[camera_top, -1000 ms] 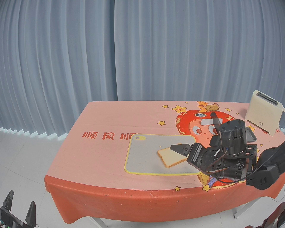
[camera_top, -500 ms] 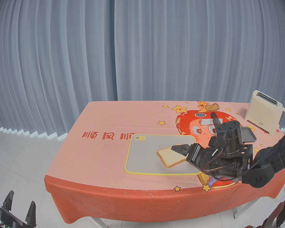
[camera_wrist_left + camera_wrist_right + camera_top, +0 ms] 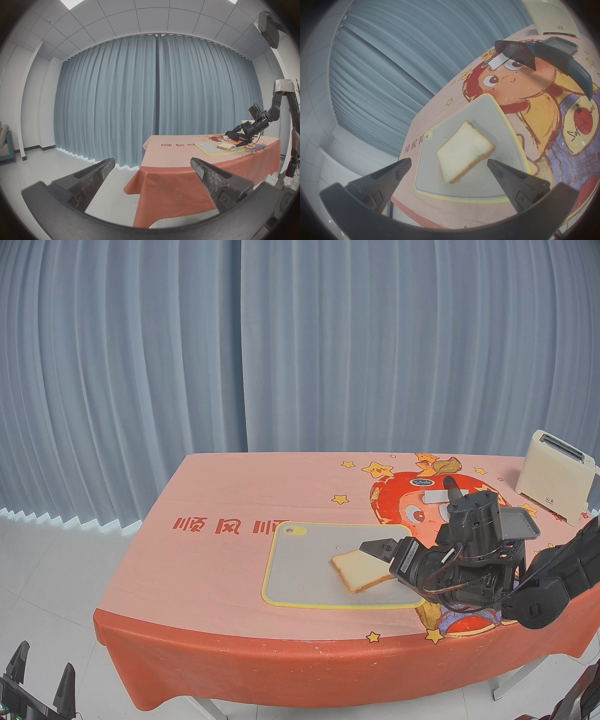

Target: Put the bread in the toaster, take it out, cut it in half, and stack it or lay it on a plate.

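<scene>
- The cutting board (image 3: 300,577) lies flat on the table (image 3: 250,490), and the slice of bread (image 3: 359,571) lies flat on the board's right half, apart from its rim.
- The right arm comes in low from the board's right side, its forearm nearly level and its wrist bent toward the board.
- The right gripper (image 3: 375,551) points leftward over the board's right edge, just above the bread's far right corner.
- In the right wrist view its fingers (image 3: 393,175) are spread wide with the bread (image 3: 464,151) between them; they hold nothing, and I cannot tell whether they touch it.
- The knife (image 3: 547,56) lies on the table beyond the board's right rear corner, blade toward the board.
- The grey tray (image 3: 522,522) sits just past the knife, farther right of the board.
- The toaster (image 3: 556,477) stands upright well to the right of the board and behind it, by the table's edge.
- The left gripper (image 3: 152,162) hangs low, well to the left of the board and a little above table level, its fingers wide apart and empty.
</scene>
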